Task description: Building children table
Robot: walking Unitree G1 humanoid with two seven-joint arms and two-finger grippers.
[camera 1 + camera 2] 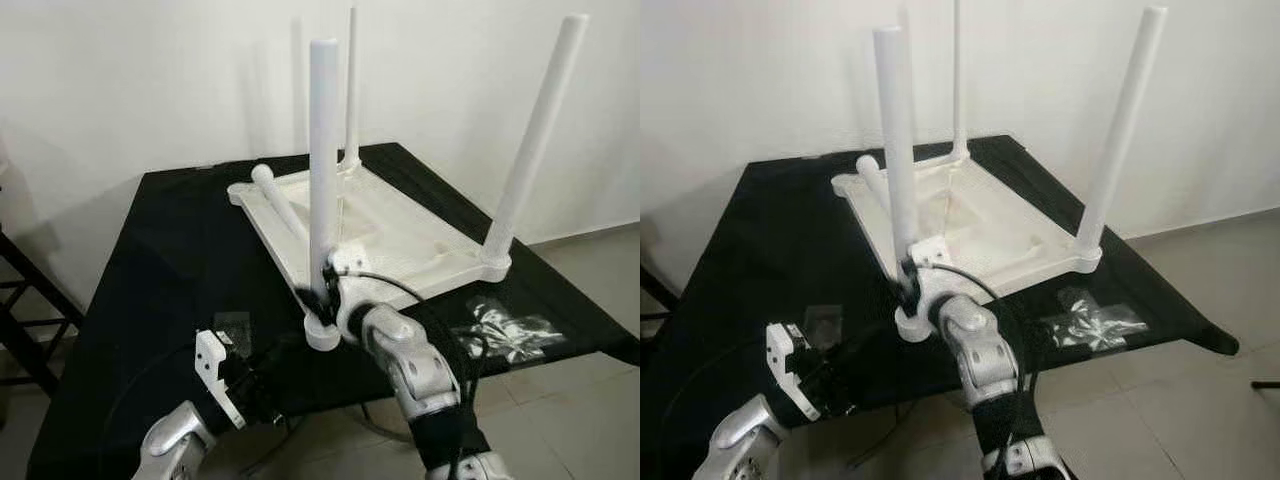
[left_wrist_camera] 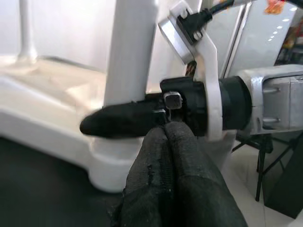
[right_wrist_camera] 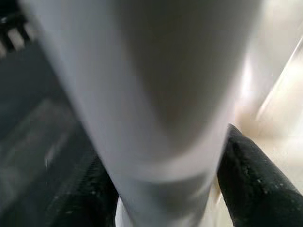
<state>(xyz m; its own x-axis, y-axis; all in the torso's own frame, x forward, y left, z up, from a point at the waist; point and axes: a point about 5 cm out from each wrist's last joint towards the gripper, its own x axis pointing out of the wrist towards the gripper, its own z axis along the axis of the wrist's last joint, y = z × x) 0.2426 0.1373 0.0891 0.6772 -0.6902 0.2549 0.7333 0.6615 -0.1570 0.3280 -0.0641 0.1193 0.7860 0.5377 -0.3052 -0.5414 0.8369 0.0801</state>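
White plastic tabletop point(image 1: 400, 235) lies upside down at frame centre on a black cloth-covered table point(image 1: 160, 260). Three legs stand upright in its corners; a fourth leg point(image 1: 278, 203) lies loose across it. The right gripper point(image 1: 326, 287) clasps the nearest leg point(image 1: 323, 150) close to its base. The left gripper point(image 2: 161, 142), fingers pressed together, hangs lower left, holding nothing. A bag of screws point(image 1: 500, 330) lies at lower right.

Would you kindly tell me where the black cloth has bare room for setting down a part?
Bare cloth left of the upturned tabletop. Crowded: the near corner, where the right tool grips a leg, and beside the hardware bag.
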